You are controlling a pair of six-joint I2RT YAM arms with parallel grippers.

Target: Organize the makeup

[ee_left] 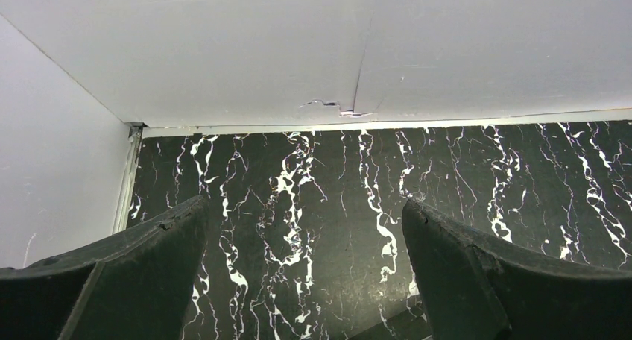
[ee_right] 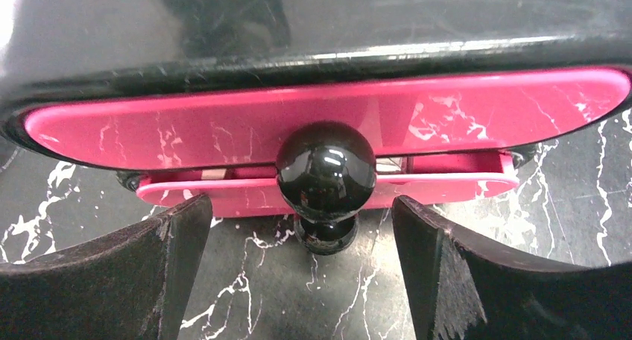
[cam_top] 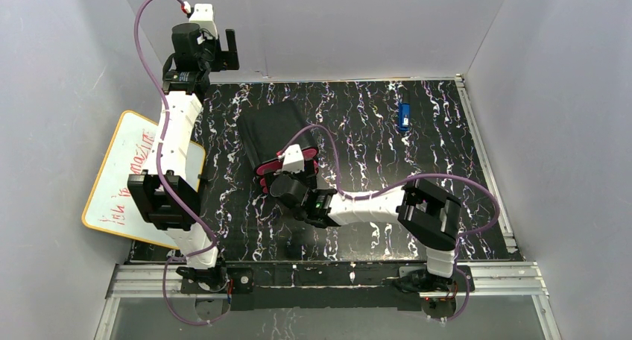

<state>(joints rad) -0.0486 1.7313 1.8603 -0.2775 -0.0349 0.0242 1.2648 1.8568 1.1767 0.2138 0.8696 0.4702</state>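
So the right end effector (ee_right: pixel 299 203) is parked right up at the front of the black box (cam_top: pixel 272 131) in the middle of the marbled desk (cam_top: pixel 373 153), fingers spread wide and gripping nothing. The round black knob (ee_right: pixel 326 172) on the upper pink drawer (ee_right: pixel 477 112) sits between the two pads without touching either one. There's a second, smaller knob (ee_right: pixel 326 235) just below it on the lower drawer (ee_right: pixel 223 193), which looks like it sticks out a little further than the top one. The left end effector (ee_left: pixel 304 206) is way off at the back left corner, up high by the wall (ee_left: pixel 298 49), also released, with only bare desk showing between its fingers. As for the makeup, honestly I can't make it out anywhere from where I'm standing, and I can't tell what's in the drawers. Otherwise there's a small blue thing (cam_top: pixel 403 116) lying alone toward the back right of the desk, well apart from the box, and a whiteboard (cam_top: pixel 123 183) with red scribbles hanging off the left edge.
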